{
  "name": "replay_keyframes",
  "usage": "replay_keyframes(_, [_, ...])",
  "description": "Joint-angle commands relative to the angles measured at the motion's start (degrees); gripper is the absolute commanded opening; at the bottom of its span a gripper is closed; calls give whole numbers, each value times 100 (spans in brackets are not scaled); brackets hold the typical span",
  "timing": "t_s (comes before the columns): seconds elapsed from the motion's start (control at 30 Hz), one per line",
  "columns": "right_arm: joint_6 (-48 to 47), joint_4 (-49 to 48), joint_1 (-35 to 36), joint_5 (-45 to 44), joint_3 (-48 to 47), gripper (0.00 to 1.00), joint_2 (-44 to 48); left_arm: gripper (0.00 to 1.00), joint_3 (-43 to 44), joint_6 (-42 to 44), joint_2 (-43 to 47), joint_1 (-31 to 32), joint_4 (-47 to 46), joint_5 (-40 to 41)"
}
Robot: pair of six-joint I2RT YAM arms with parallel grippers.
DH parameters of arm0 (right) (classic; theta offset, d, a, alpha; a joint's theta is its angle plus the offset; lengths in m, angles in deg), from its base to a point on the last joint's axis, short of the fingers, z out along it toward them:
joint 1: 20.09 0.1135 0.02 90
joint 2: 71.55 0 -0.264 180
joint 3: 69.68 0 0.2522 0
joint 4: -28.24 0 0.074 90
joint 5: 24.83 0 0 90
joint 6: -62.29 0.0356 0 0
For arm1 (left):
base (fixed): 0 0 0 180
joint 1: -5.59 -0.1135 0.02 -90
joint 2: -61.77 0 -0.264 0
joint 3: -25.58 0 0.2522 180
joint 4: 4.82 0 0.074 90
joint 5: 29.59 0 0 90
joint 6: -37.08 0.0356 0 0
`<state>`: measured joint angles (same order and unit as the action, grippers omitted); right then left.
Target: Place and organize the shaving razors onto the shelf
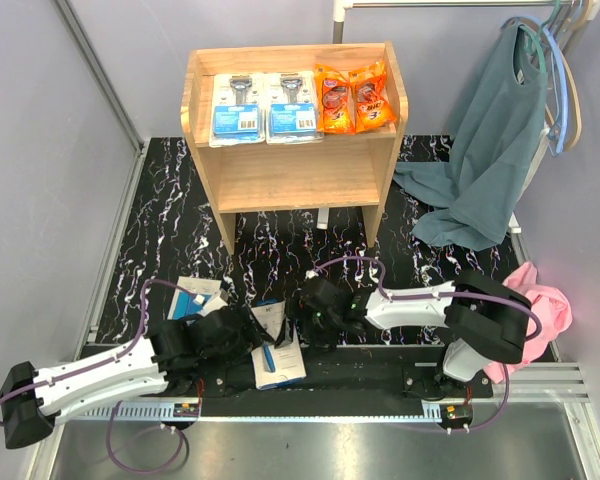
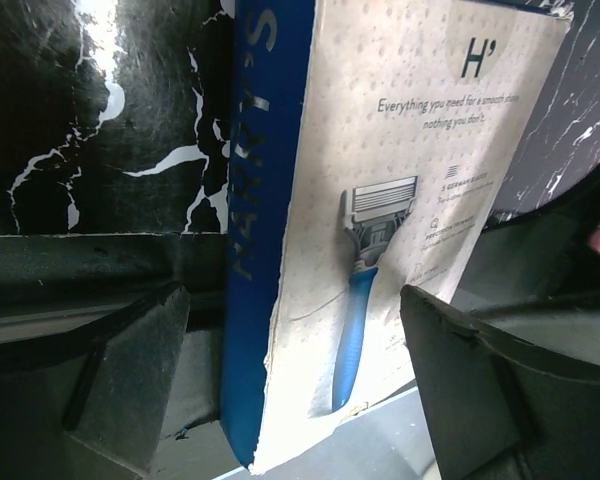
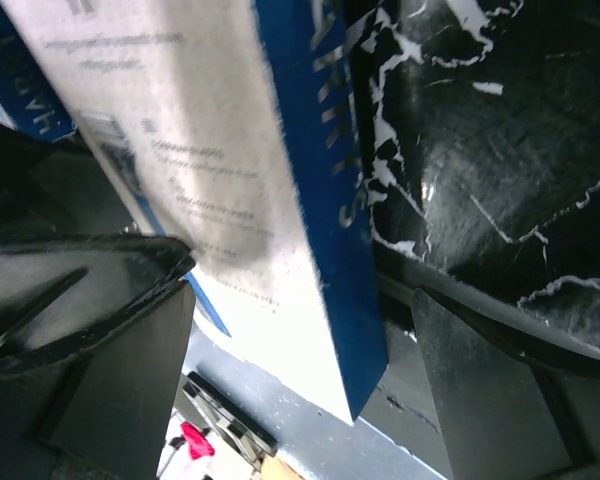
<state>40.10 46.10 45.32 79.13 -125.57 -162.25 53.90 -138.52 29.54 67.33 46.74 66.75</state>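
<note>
The wooden shelf [image 1: 290,175] holds two blue blister razor packs [image 1: 237,110] [image 1: 291,107] and two orange packets [image 1: 333,100] [image 1: 371,97] in a row on its top tier. A white-and-blue razor box [image 1: 280,368] lies on the marbled table between both arms. My left gripper [image 1: 250,335] [image 2: 295,390] is open over this box [image 2: 380,200], its fingers either side and apart from it. From the other side, my right gripper [image 1: 305,310] [image 3: 300,380] also stands open around the same box [image 3: 310,200]. A second white-and-blue box [image 1: 193,298] lies to the left.
A teal garment [image 1: 490,170] hangs from hangers at the back right and drapes onto the table. A pink cloth [image 1: 545,300] lies beside the right arm's base. A metal rail [image 1: 310,410] runs along the near edge. Grey walls close in both sides.
</note>
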Motion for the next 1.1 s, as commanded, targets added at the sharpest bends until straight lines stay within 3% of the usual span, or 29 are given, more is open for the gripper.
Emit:
replay_keyframes(0.0, [399,-670,34,-165,213,100,-220,89,222,-132,208,32,-36,191])
replay_keyframes(0.1, [601,-1628,69,-42,503,100,-291,89,169,-202,322,32,-36,218])
replay_keyframes(0.33, [812,-2878,174,-59,996,98,-115,90,38,-360,612,32,-106,200])
replay_keyframes(0.5, [1015,-3792,192,-138,1426,73,148,90,63,-387,744,32,-115,235])
replay_keyframes(0.53, [1032,-3837,200,-139,1470,62,201,90,72,-378,753,32,-106,253])
replay_keyframes(0.63, [1032,-3811,209,-209,1532,45,368,90,143,-291,709,32,-98,297])
replay_keyframes(0.77, [936,-3548,218,-341,1524,32,684,90,301,-159,595,32,51,384])
replay_keyframes(1.07, [497,-2010,209,-938,1251,26,1939,93,934,280,893,32,579,1070])
